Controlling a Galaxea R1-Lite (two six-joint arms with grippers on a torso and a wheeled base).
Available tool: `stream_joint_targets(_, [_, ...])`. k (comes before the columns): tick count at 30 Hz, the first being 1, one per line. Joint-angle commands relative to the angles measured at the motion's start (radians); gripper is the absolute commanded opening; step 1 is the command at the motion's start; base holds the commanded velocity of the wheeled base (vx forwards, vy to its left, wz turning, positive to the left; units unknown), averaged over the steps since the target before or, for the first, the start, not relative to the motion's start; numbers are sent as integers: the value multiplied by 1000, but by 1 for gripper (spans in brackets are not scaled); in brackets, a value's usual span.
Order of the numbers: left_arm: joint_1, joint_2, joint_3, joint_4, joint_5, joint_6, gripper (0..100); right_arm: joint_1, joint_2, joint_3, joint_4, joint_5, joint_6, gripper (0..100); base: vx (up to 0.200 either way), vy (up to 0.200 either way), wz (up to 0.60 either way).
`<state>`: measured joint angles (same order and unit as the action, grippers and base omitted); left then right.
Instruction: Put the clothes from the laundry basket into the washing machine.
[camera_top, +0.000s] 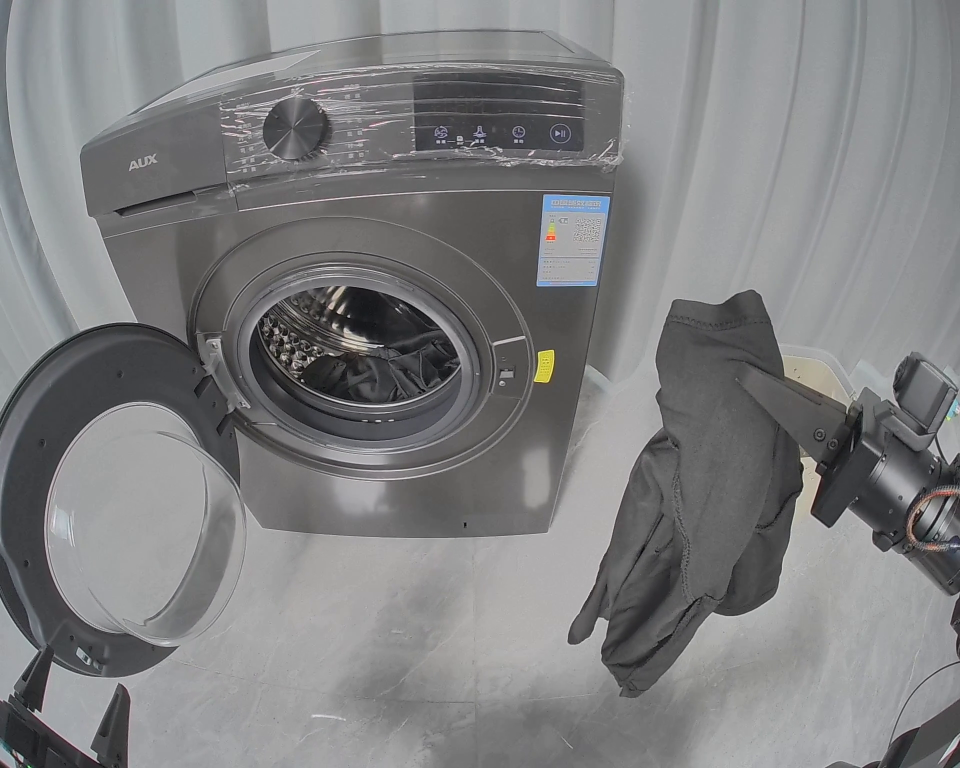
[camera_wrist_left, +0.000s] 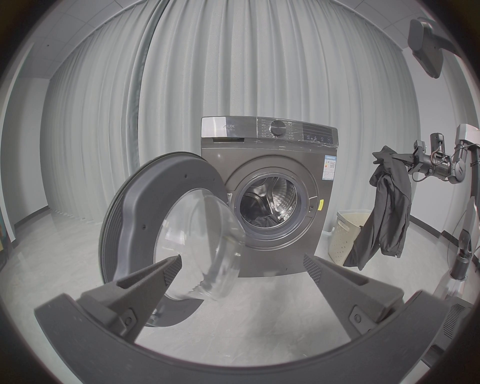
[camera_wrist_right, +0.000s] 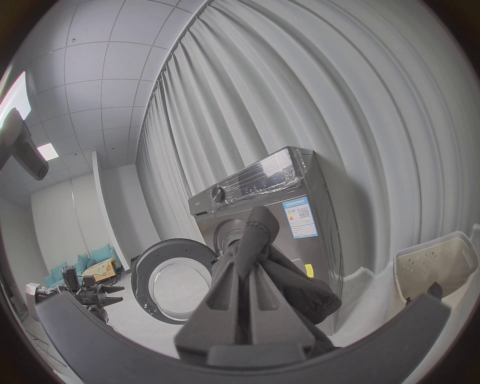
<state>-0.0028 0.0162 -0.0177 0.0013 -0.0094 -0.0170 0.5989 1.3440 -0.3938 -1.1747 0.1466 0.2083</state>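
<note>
- Washing machine (camera_top: 380, 300) stands grey in the upper left and centre of your head view, backed by a pale curtain (camera_top: 800, 150).
- Its round door (camera_top: 120, 500) is swung wide open at the left edge of the frame, the clear window bulging toward you.
- Dark clothes (camera_top: 385, 375) already lie in the bottom of the drum, seen through the open mouth.
- On the right of the frame, your right gripper (camera_top: 750, 378) holds a dark garment (camera_top: 710, 480) up in the air. It is off to the right of the machine and well apart from the drum opening.
- The garment is pinched near its top. The rest hangs down in loose folds, its lowest end clear of the grey floor (camera_top: 400, 620).
- From the right wrist camera, you see the two fingers (camera_wrist_right: 225, 290) pressed together on the cloth, which bunches up above them.
- The laundry basket (camera_wrist_left: 352, 230), pale and perforated, sits on the floor just beside the machine's right flank. In the head view it lies behind the hanging garment.
- Your left gripper (camera_top: 75, 690) sits low in the bottom left corner of the head view, below the open door.
- Its fingers (camera_wrist_left: 150, 280) are spread wide with nothing between them and touch nothing.
</note>
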Motion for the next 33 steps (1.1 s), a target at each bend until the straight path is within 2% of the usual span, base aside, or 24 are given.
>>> stream_joint_targets(1, [0,-16,16,0,0,0,100,1,3,1,0,1,0,0,0,200,0])
stream_joint_targets(9, [0,-16,16,0,0,0,100,1,9,1,0,1,0,0,0,200,0])
stream_joint_targets(17, [1,-16,16,0,-3,14,100,33,37,-13,1,-4,2,0,0,0,0])
stream_joint_targets(33, [1,-16,16,0,-3,14,100,51,106,-26,-13,-2,16,0,0,0,0])
